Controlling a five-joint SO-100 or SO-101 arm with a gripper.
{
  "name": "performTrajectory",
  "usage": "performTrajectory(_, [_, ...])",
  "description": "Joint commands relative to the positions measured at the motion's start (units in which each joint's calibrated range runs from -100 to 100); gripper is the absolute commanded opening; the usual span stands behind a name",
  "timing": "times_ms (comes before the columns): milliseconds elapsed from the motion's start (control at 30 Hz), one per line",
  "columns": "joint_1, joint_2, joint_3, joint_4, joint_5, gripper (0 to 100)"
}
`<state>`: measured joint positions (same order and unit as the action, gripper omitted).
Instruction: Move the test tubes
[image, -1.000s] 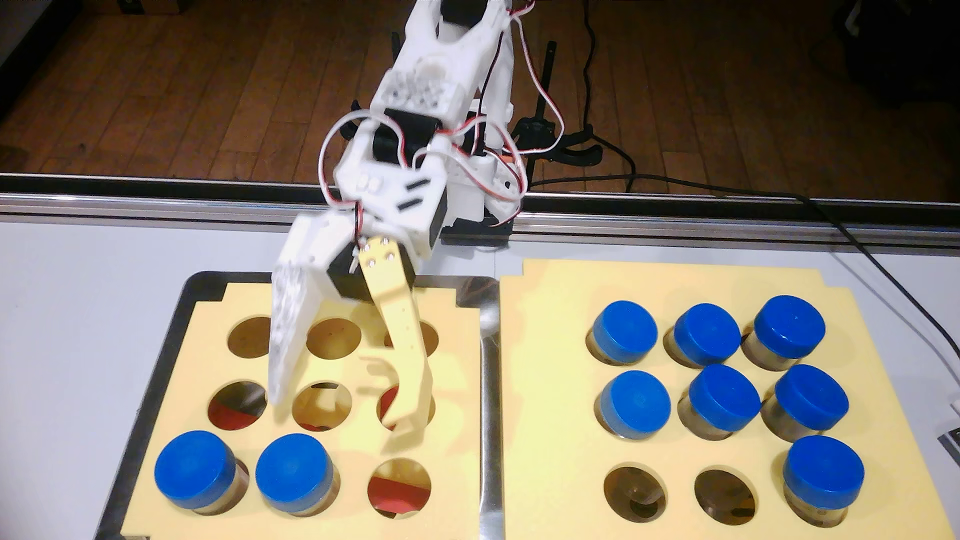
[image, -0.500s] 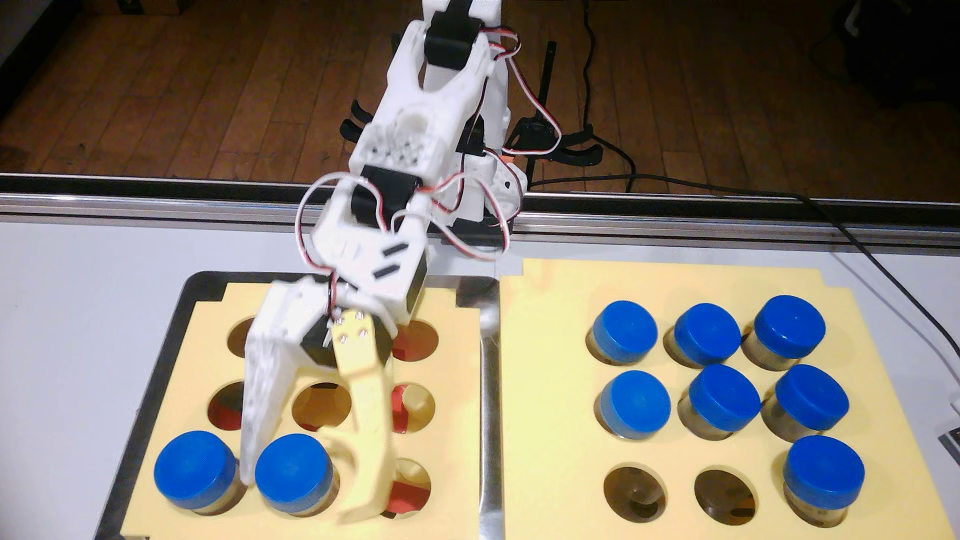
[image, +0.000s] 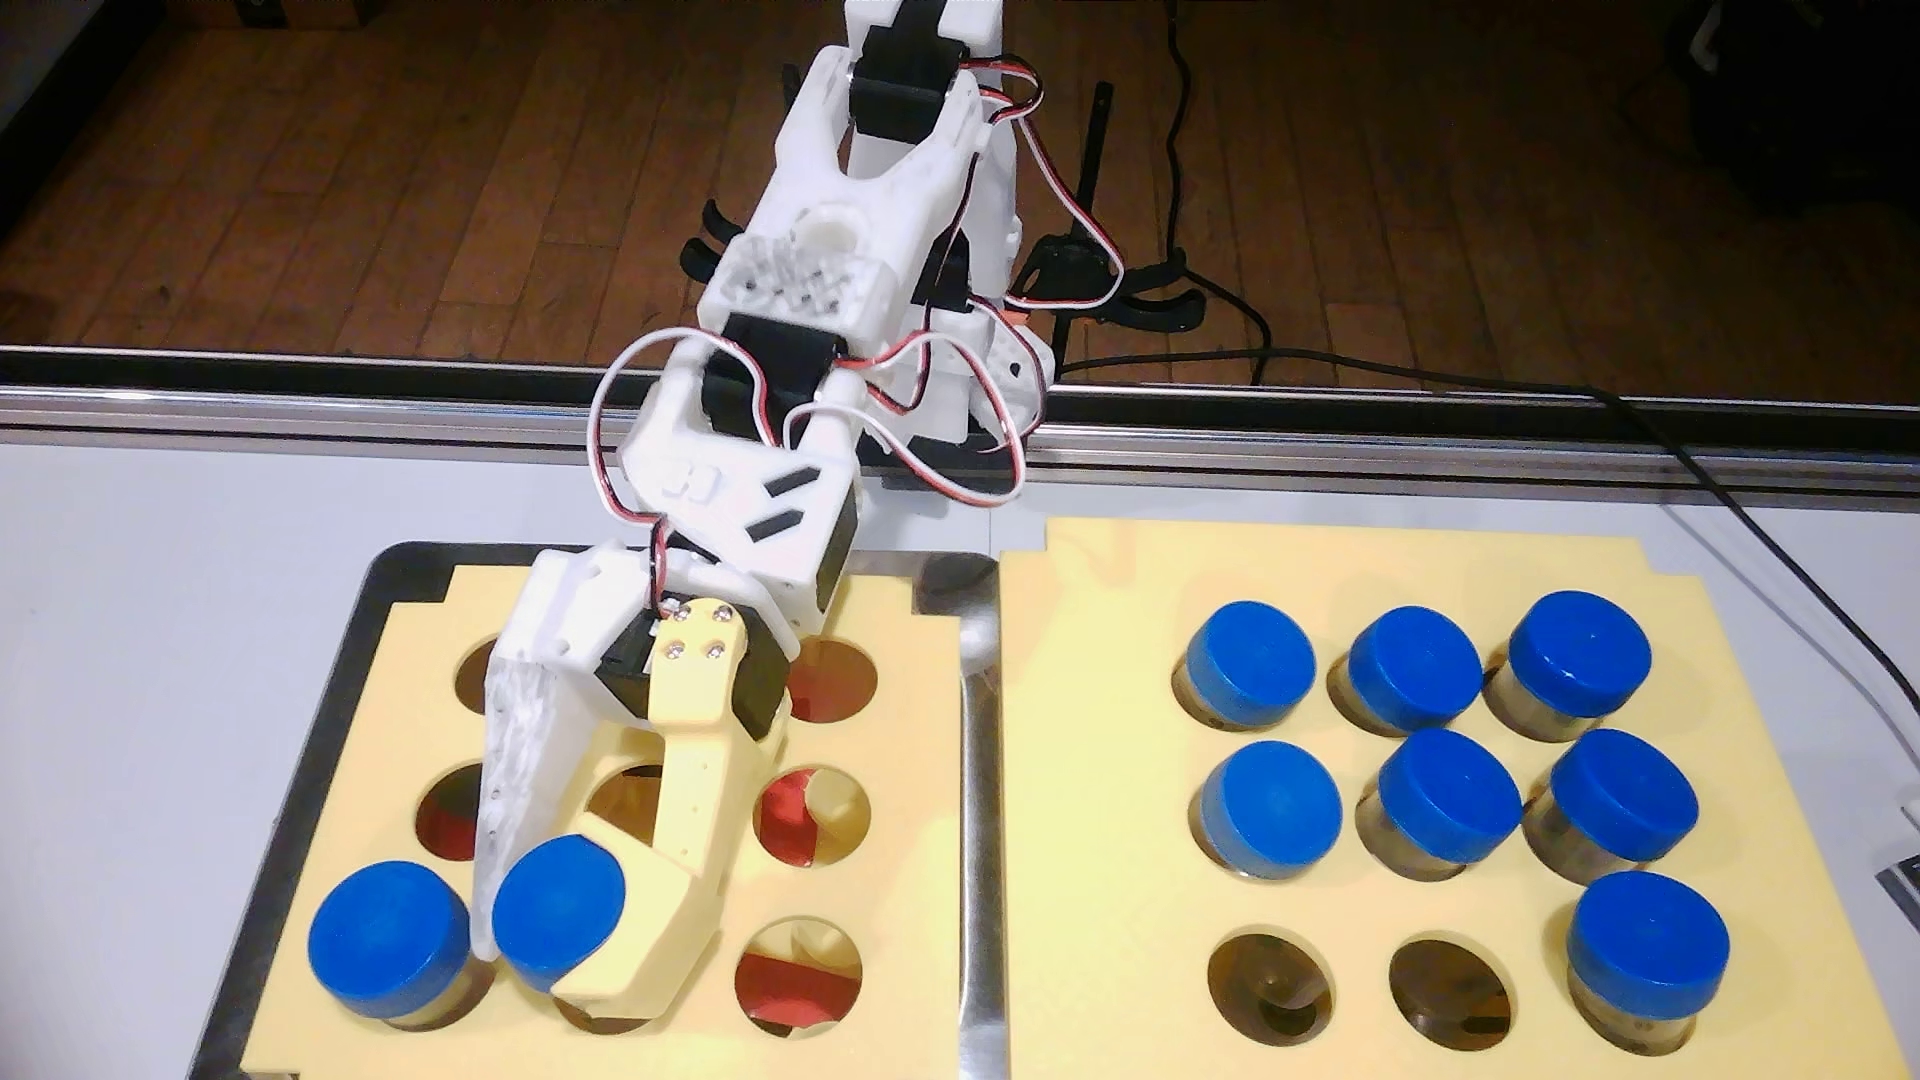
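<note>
Test tubes with wide blue caps stood in two yellow foam racks on the pale counter (image: 156, 623), nine tubes in all as I watched through the fixed view. The left rack (image: 914, 748) sat inside a metal tray (image: 977, 831) and held two tubes in its front row: one at the front left corner (image: 387, 950), and one just beside it in the front middle hole (image: 556, 914). The white arm (image: 821, 270) reached down from the far edge of the counter, and its gripper (image: 520, 971) was at that middle tube. The white finger (image: 514, 789) came down in the gap between the two blue caps, while the yellow finger (image: 675, 893) pressed against the opposite side of the middle cap, so the fingers were pinching that tube by its cap. That cap looked tilted slightly toward the left of the view. The remaining holes in the left rack were open, with something red showing through several of them. The right rack (image: 1091, 623) lay just beside the tray and held the seven other tubes (image: 1444, 794): three across the back row, three across the middle row, and one at the front right corner (image: 1647, 940). Its two other front holes were open. Black cables trailed across the wooden floor (image: 364, 187) beyond the counter.
</note>
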<state>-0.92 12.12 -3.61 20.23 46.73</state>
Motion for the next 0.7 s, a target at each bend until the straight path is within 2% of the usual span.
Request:
performTrajectory(0, [0.14, -6.52, -10.69, 15.51, -0.18, 6])
performTrajectory(333, [-0.30, -30.49, -13.42, 9.82, -0.29, 6])
performTrajectory(400, [-2.23, -30.92, -13.42, 6.83, -0.50, 6])
performTrajectory(567, [-12.23, -26.58, -7.33, -8.12, -0.76, 7])
performTrajectory(600, [-15.86, -24.23, -4.70, -11.98, -2.38, 7])
performTrajectory(667, [-18.53, -22.15, -2.79, -12.66, -4.32, 7])
